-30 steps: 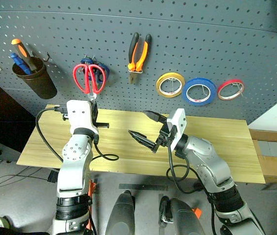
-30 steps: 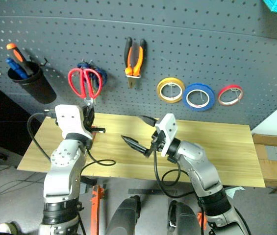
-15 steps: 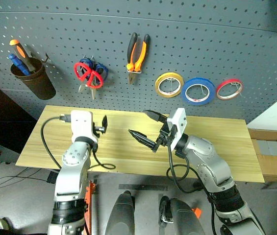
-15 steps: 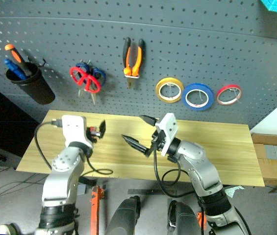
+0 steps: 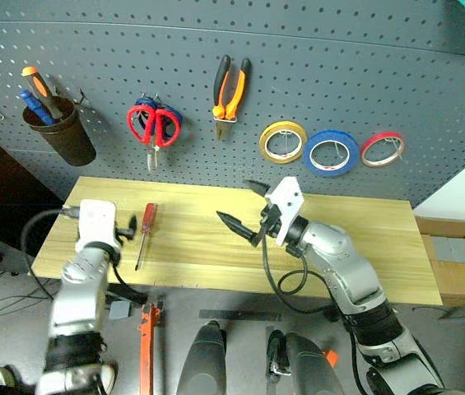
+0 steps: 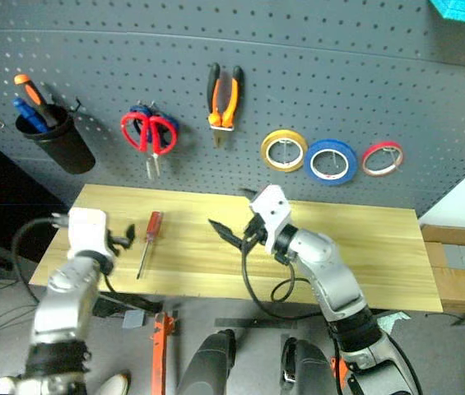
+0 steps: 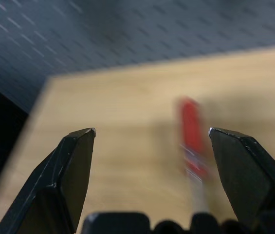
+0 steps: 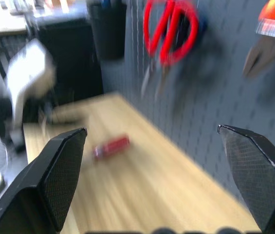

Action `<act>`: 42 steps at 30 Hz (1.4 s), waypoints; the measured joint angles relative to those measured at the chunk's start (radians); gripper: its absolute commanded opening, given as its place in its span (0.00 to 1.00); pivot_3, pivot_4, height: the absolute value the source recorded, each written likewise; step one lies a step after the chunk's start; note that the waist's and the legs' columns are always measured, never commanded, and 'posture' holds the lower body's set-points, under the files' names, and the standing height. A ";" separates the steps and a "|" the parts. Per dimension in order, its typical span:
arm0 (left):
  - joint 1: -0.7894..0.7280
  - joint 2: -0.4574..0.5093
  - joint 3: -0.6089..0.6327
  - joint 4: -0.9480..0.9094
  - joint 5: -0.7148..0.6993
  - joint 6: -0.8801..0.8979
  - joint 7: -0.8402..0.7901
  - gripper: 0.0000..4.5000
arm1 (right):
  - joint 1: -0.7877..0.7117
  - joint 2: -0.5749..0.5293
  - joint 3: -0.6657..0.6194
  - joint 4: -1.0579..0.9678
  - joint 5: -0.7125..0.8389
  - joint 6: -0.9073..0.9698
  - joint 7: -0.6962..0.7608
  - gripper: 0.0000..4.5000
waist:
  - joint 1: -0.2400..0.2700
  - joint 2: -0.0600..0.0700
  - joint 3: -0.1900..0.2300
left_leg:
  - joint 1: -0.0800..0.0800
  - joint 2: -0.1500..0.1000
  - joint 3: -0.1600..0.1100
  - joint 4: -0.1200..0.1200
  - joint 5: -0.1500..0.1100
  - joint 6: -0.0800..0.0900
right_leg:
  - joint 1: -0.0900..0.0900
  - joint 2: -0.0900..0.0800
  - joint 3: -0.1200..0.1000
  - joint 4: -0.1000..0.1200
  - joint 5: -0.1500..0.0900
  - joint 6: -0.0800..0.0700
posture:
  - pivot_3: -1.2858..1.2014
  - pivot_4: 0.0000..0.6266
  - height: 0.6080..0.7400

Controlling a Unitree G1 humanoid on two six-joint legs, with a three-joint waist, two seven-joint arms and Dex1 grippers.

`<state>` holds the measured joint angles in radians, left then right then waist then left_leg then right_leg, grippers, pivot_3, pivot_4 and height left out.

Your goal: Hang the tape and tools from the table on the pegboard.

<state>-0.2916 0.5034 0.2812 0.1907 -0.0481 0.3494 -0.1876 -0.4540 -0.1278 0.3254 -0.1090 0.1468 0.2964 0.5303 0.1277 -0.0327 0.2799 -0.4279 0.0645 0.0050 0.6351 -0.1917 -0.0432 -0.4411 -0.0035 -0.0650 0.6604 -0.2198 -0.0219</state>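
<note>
The red-handled screwdriver [image 5: 145, 232] lies flat on the worktop [image 5: 364, 247], a long slab of pale yellowish wood grain, near its left end. Behind the worktop rises the dark grey pegboard [image 5: 339, 74], where the red-handled scissors [image 5: 153, 127], orange-and-black pliers [image 5: 232, 86] and blue tape roll [image 5: 333, 153] hang on hooks. Left of the screwdriver, the left gripper [image 5: 129, 227] stands spread and empty. The right gripper [image 5: 244, 210] stands spread mid-worktop. The left wrist view adds the screwdriver's metal shank.
</note>
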 measured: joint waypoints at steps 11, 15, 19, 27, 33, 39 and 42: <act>-0.218 0.076 -0.076 0.491 -0.016 -0.031 -0.248 0.89 | -0.093 0.050 0.081 0.054 -0.090 0.043 -0.006 1.00 | -0.016 0.001 0.033 | -0.003 -0.001 0.002 -0.004 0.000 0.000 | -0.003 0.000 0.001 -0.002 -0.002 -0.002 | 0.60 0.63 1.00; -0.242 0.078 -0.103 0.585 -0.006 -0.059 -0.281 0.85 | -0.098 0.047 0.103 0.053 -0.095 0.062 0.023 1.00 | -0.025 0.001 0.049 | -0.003 0.001 0.000 -0.005 0.000 0.000 | -0.004 -0.002 0.001 -0.001 -0.003 -0.004 | 0.60 0.66 1.00; -0.274 0.104 -0.118 0.630 0.011 -0.082 -0.281 0.60 | -0.087 0.035 0.130 0.043 -0.092 0.069 0.062 1.00 | -0.027 0.002 0.056 | -0.003 0.001 -0.001 -0.006 0.000 0.000 | -0.005 -0.002 -0.001 0.002 -0.005 -0.008 | 0.60 0.66 1.00; -0.319 0.105 -0.125 0.691 0.021 -0.108 -0.278 0.16 | -0.081 0.033 0.127 0.042 -0.089 0.082 0.061 1.00 | -0.030 0.002 0.063 | -0.003 0.001 0.000 -0.006 0.000 -0.001 | -0.006 -0.003 -0.001 0.002 -0.006 -0.008 | 0.60 0.62 1.00; -0.311 0.091 -0.135 0.649 0.025 -0.125 -0.241 0.16 | -0.085 0.036 0.099 0.046 -0.077 0.082 0.065 1.00 | -0.032 0.002 0.063 | -0.005 0.001 -0.001 -0.007 0.000 -0.001 | -0.006 -0.004 -0.002 0.001 -0.006 -0.007 | 0.59 0.56 1.00; -0.075 0.002 -0.114 0.111 -0.010 -0.012 -0.158 0.16 | -0.073 0.087 0.009 0.004 0.055 0.122 0.092 1.00 | -0.047 0.001 0.062 | -0.005 0.004 -0.001 -0.008 0.000 -0.009 | -0.006 -0.010 -0.001 0.001 -0.008 -0.004 | 0.60 0.48 1.00; 0.027 -0.051 -0.098 -0.140 -0.018 0.094 -0.082 0.16 | -0.070 0.109 -0.021 -0.038 0.128 0.138 0.104 1.00 | -0.047 -0.002 0.060 | -0.005 0.001 -0.002 -0.008 0.000 -0.009 | -0.006 -0.011 -0.002 0.001 -0.008 -0.003 | 0.61 0.44 1.00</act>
<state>-0.2643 0.4521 0.1831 0.0509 -0.0664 0.4437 -0.2697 -0.5238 -0.0185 0.3043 -0.1470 0.2747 0.4345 0.6344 0.0803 -0.0351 0.3404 -0.4332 0.0651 0.0034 0.6270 -0.1917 -0.0520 -0.4470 -0.0144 -0.0669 0.6613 -0.2278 -0.0253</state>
